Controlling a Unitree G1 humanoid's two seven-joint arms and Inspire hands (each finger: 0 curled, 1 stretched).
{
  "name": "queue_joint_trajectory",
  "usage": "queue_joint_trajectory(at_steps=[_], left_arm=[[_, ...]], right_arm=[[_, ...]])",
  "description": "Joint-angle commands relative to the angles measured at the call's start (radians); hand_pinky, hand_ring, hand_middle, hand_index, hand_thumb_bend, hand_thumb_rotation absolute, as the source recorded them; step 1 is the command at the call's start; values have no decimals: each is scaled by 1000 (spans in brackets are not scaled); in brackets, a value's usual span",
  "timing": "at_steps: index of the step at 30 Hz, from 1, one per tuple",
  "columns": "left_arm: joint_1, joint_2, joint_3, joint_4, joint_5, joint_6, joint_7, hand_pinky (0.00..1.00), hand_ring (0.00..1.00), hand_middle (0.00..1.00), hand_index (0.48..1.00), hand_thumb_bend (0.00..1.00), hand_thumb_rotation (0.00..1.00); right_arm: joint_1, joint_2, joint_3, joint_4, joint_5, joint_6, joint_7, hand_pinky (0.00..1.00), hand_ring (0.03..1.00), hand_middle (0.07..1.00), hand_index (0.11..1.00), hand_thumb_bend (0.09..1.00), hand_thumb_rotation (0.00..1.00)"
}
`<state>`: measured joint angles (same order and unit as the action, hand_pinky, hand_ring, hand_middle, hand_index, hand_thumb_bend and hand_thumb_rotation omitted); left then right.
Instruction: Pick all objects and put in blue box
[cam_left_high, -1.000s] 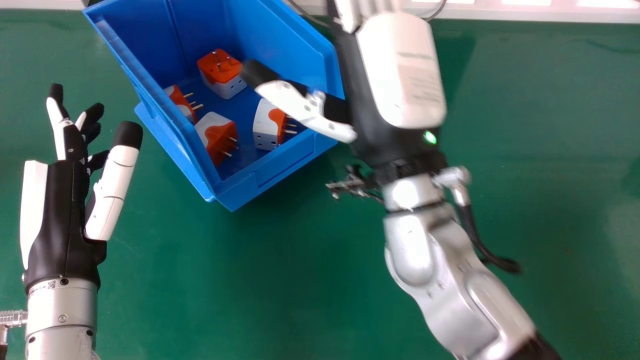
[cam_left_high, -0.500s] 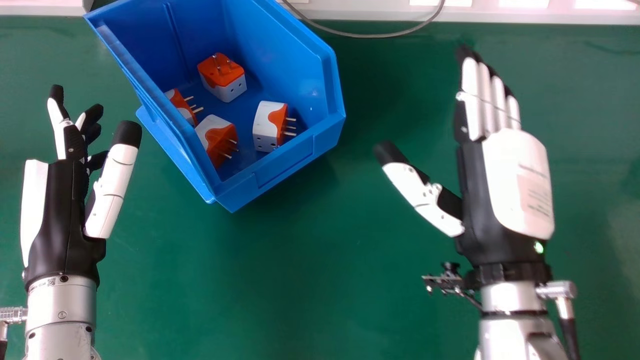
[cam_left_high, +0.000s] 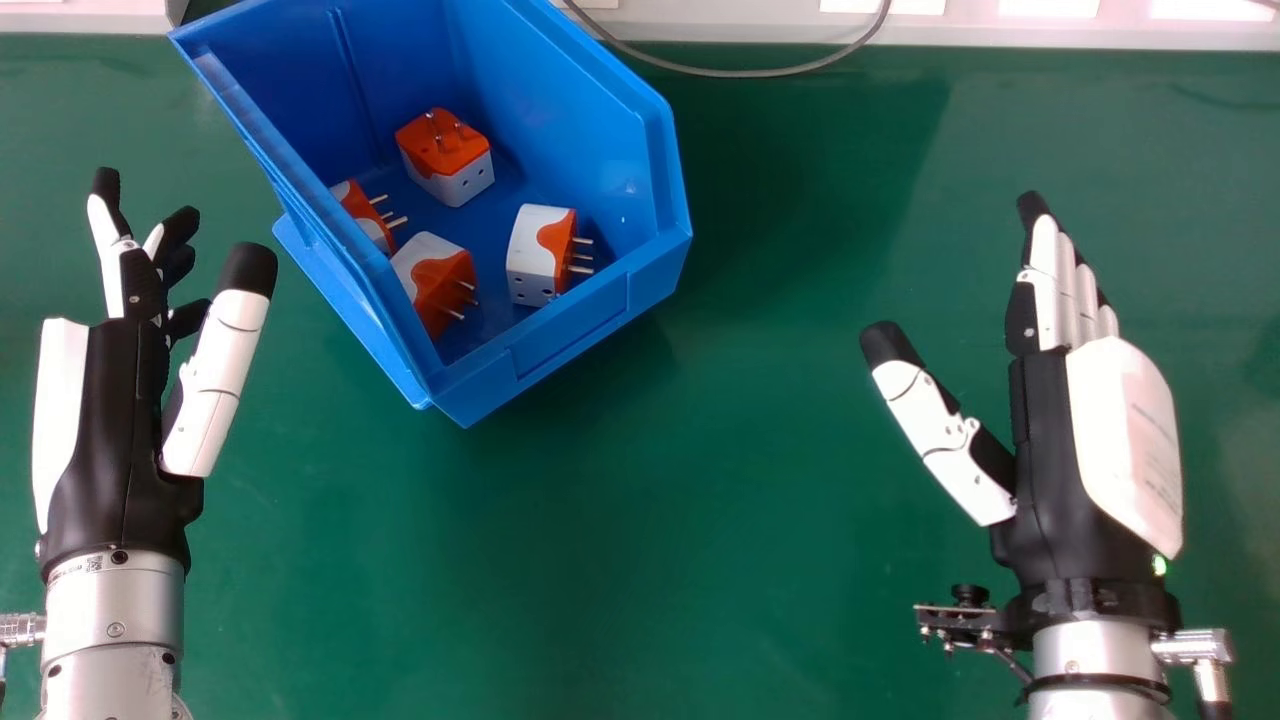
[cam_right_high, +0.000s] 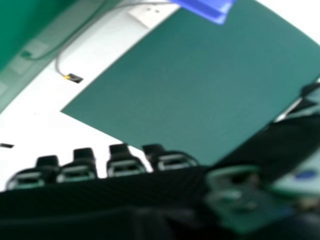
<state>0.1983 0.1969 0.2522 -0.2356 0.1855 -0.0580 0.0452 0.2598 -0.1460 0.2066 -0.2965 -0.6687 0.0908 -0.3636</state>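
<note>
In the head view my left hand (cam_left_high: 115, 420) rests at the left, fingers relaxed, nothing held. My right hand (cam_left_high: 1085, 440) is at the far right, well apart from the box, its fingers straight and its thumb spread. The right hand (cam_right_high: 125, 165) shows its fingertips along the bottom edge in the right hand view. Between the hands, farther back, stands the blue box (cam_left_high: 570, 345). On its floor lie several orange and white plug adapters: one at the back (cam_left_high: 445, 160), one by the left wall (cam_left_high: 362, 215), one near the front corner (cam_left_high: 435, 280) and one at the right (cam_left_high: 540, 255).
The green table (cam_left_high: 640, 560) spreads in front of the box and between the two hands. A grey cable (cam_left_high: 740, 72) loops over the table's back edge, right of the box. A pale ledge (cam_left_high: 1050, 25) runs along the back.
My right hand has moved from over the box to the right and back toward the robot, its fingers open. The left hand has stayed in place. The adapters in the box have not moved.
</note>
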Motion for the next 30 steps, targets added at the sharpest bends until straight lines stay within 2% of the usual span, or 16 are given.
queue_joint_trajectory(at_steps=[1, 6, 10, 16, 18, 21, 25, 27, 30], left_arm=[[2, 7, 5, -7, -6, -30, 7, 856, 935, 943, 949, 817, 1000], [12, 3, 3, -17, -5, -33, 7, 846, 935, 942, 949, 819, 1000], [20, 0, -3, -15, 7, -41, 14, 845, 935, 942, 947, 817, 1000], [32, -16, -20, -15, 14, -61, 25, 855, 940, 942, 947, 804, 1000], [35, -22, -24, -8, 16, -73, 30, 858, 942, 943, 947, 798, 1000], [37, -24, -29, 2, 20, -87, 38, 859, 943, 943, 947, 790, 1000], [43, -30, -48, 11, 48, -112, 60, 861, 943, 943, 947, 766, 1000], [44, -31, -50, 17, 56, -123, 67, 863, 943, 942, 947, 755, 1000], [53, -28, -49, 28, 60, -140, 74, 864, 943, 942, 947, 733, 1000]], right_arm=[[7, 1, -13, -26, 20, -32, 10, 995, 1000, 1000, 1000, 332, 1000], [19, 1, -29, -37, 60, -48, 43, 969, 1000, 1000, 1000, 339, 1000], [32, -5, -43, -43, 90, -71, 66, 956, 1000, 1000, 1000, 345, 1000], [34, -20, -83, -40, 182, -112, 127, 941, 1000, 1000, 1000, 331, 1000], [35, -29, -99, -45, 214, -119, 155, 939, 1000, 1000, 1000, 325, 1000], [35, -35, -122, -57, 261, -123, 201, 940, 1000, 1000, 1000, 319, 1000], [41, -47, -197, -99, 449, -77, 336, 956, 1000, 1000, 1000, 319, 1000], [49, -56, -223, -127, 488, -38, 379, 976, 1000, 1000, 1000, 331, 1000], [60, -76, -246, -162, 500, 4, 418, 988, 1000, 1000, 1000, 354, 1000]])
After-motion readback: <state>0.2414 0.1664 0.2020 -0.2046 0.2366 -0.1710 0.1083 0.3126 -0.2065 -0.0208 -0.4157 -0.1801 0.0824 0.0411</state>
